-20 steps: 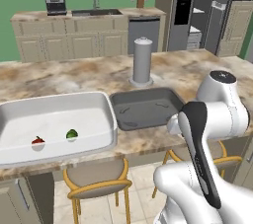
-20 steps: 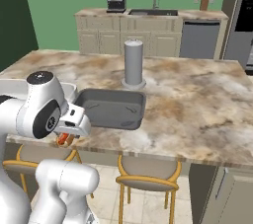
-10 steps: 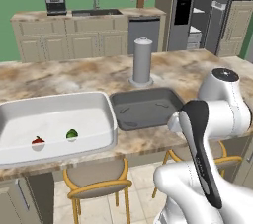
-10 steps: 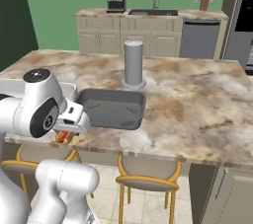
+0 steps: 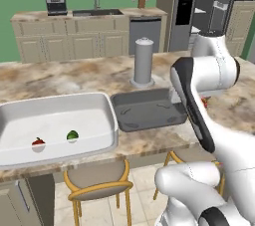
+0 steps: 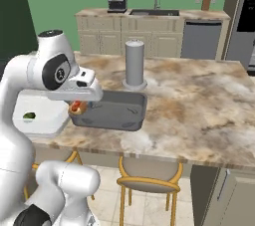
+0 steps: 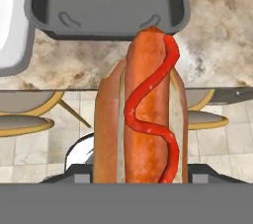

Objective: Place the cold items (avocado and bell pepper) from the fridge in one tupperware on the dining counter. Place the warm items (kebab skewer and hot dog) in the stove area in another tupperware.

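My gripper (image 6: pixel 76 104) is shut on the hot dog (image 7: pixel 143 119), a bun with a sausage and a ketchup squiggle. It hangs over the near edge of the dining counter (image 6: pixel 199 105), just in front of the dark grey tupperware tray (image 6: pixel 112 113) (image 7: pixel 106 1), which holds nothing. The white tupperware tub (image 5: pixel 55 115) lies to the tray's left, with the avocado (image 5: pixel 73 135) and the bell pepper (image 5: pixel 38 143) inside. At the back right, the fridge (image 5: pixel 199 6) stands with its door open. The kebab skewer is out of view.
A grey upright cylinder (image 5: pixel 144 60) stands on the counter behind the tray. Wooden stools (image 5: pixel 97 180) (image 6: pixel 149 182) are tucked under the counter's near edge. A wall counter with a sink (image 5: pixel 94 13) runs along the back.
The hand has risen with the hot dog from just above the counter's edge and moved a little toward the dark tray. Tub, tray and produce have not moved.
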